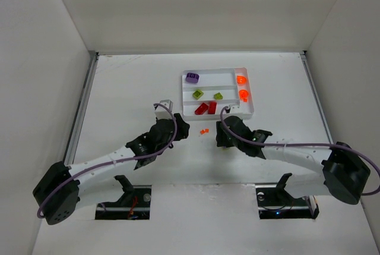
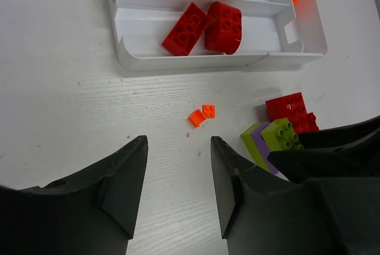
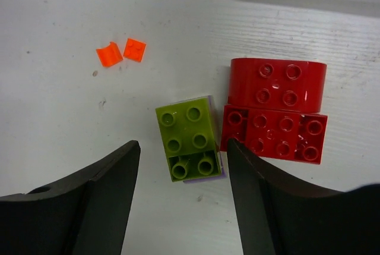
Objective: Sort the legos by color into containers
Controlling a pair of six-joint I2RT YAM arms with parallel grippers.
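Left tool (image 2: 178,148) and right tool (image 3: 182,148) both stand open, empty. Between them at mid-desk (image 1: 130,88) lie two tiny orange legos (image 3: 109,54), and under the right tool a lime green brick (image 3: 189,136) atop a purple brick (image 2: 260,143), and two red bricks (image 3: 276,142), just outside the white tray (image 2: 196,60).

Ahead of the left gripper (image 2: 178,148), the tray (image 2: 178,62) runs off the top edge, its far slots unseen. Between the right gripper (image 3: 184,148) fingers, a purple brick (image 3: 205,179) shows only slivers beneath the lime green brick (image 3: 187,133). From above, the right arm (image 1: 285,148) hides both.
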